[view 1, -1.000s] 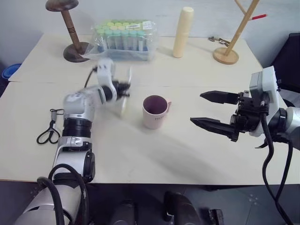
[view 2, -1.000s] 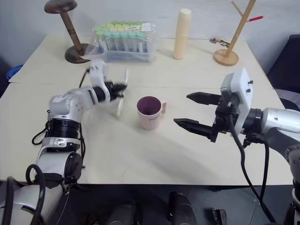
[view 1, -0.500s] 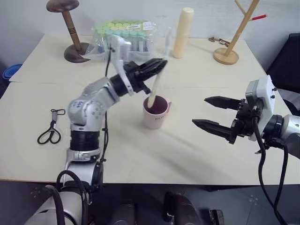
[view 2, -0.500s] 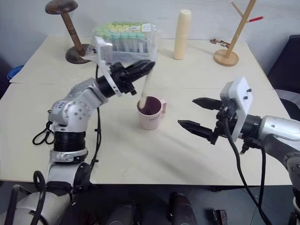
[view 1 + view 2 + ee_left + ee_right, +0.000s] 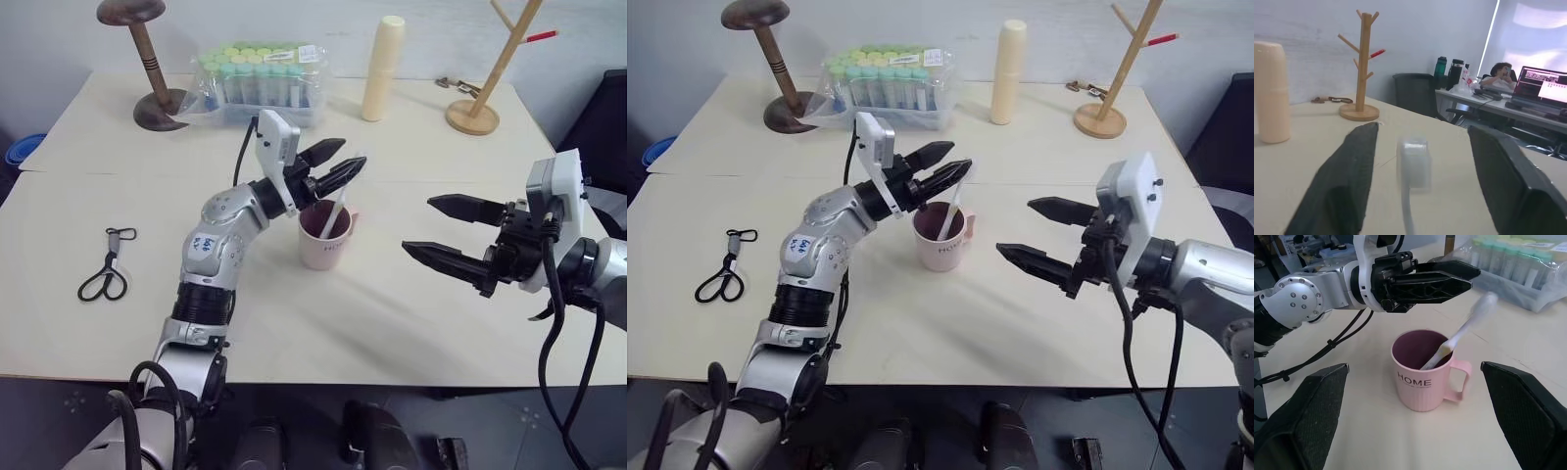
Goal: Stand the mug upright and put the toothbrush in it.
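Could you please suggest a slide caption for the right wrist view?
Toothbrush leaning in the upright pink mug, the left tool open just above it.

on the pale counter (image 5: 294,323): black-handled scissors (image 5: 103,274) at the near left; dark wooden stand (image 5: 147,64) with a round top at the far left; beside it a clear pack of green-capped tubes (image 5: 260,83); tall cream cylinder (image 5: 382,67) upright further right; pale wooden peg tree (image 5: 490,73) at the far right, small metal bits (image 5: 457,85) by its base.
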Robot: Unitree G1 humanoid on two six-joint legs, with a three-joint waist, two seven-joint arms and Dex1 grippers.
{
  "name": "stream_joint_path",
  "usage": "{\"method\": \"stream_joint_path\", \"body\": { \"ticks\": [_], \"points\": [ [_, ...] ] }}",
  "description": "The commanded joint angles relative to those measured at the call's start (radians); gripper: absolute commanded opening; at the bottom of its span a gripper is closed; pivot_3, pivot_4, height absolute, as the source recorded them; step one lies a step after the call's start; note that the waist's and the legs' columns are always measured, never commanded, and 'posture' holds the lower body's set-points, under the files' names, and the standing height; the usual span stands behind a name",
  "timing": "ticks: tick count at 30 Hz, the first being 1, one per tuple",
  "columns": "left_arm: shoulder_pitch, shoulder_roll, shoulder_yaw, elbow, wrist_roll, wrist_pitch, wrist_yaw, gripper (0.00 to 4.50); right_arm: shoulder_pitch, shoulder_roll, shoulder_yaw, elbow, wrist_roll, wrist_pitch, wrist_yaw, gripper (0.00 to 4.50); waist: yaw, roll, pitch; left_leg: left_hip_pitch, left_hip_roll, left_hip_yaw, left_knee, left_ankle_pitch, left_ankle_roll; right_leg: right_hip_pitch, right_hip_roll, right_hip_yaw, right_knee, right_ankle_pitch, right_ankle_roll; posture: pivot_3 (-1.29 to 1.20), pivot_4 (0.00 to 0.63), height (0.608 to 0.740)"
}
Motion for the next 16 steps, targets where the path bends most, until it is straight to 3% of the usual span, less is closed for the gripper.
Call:
{"method": "stream_joint_path", "body": {
  "ticks": [1,2,5,6,9,12,16],
  "points": [
    [0.017,0.113,0.075,-0.182,-0.135,0.18,-0.038,4.21,-0.001,-0.023,-0.036,0.011,-0.006,-0.023,0.039,4.5,-0.004,0.0,0.0,0.0,0.0,0.0,0.0,0.0,0.0,0.0,0.0,0.0,0.0,0.0,0.0,0.0,0.15,0.74],
    [0.021,0.148,0.092,-0.209,-0.165,0.22,-0.047,4.21,0.001,-0.028,-0.037,0.017,-0.011,-0.025,0.051,4.5,-0.004,0.0,0.0,0.0,0.001,0.0,0.0,0.0,0.0,0.0,0.001,0.0,0.0,0.0,0.0,0.0,0.15,0.74],
    [0.042,0.475,0.164,-0.256,-0.237,0.352,-0.262,4.21,0.007,-0.063,-0.026,0.067,-0.057,-0.037,0.136,4.5,-0.011,0.0,0.0,0.0,0.002,0.0,0.0,0.0,0.0,-0.001,0.002,0.001,0.0,0.0,-0.001,0.0,0.15,0.74],
    [0.059,0.601,0.17,-0.251,-0.231,0.357,-0.361,4.21,0.01,-0.075,-0.021,0.083,-0.073,-0.045,0.169,4.5,-0.016,0.0,0.0,0.002,0.002,0.0,-0.001,0.0,0.0,-0.001,0.001,0.001,0.0,0.0,-0.001,0.0,0.15,0.74],
    [0.105,0.843,0.161,-0.209,-0.191,0.3,-0.562,4.21,0.014,-0.097,-0.011,0.119,-0.108,-0.068,0.244,4.5,-0.024,0.0,0.0,0.002,0.001,0.002,-0.003,0.0,0.0,-0.001,0.002,0.0,-0.001,-0.001,-0.002,0.0,0.15,0.74],
    [0.13,0.971,0.149,-0.15,-0.13,0.215,-0.67,4.21,-0.002,-0.102,-0.002,0.155,-0.142,-0.088,0.294,4.5,-0.004,0.001,0.0,0.001,0.0,0.001,-0.002,0.0,0.0,0.0,0.001,0.0,-0.002,-0.001,-0.002,0.0,0.15,0.74],
    [0.111,0.965,0.147,-0.1,-0.098,0.127,-0.691,4.21,-0.035,-0.091,0.011,0.184,-0.167,-0.092,0.32,4.5,0.004,0.001,0.0,0.001,0.0,0.001,-0.001,0.0,0.0,0.0,0.002,0.0,-0.002,0.0,-0.001,0.0,0.15,0.74]
  ]
}}
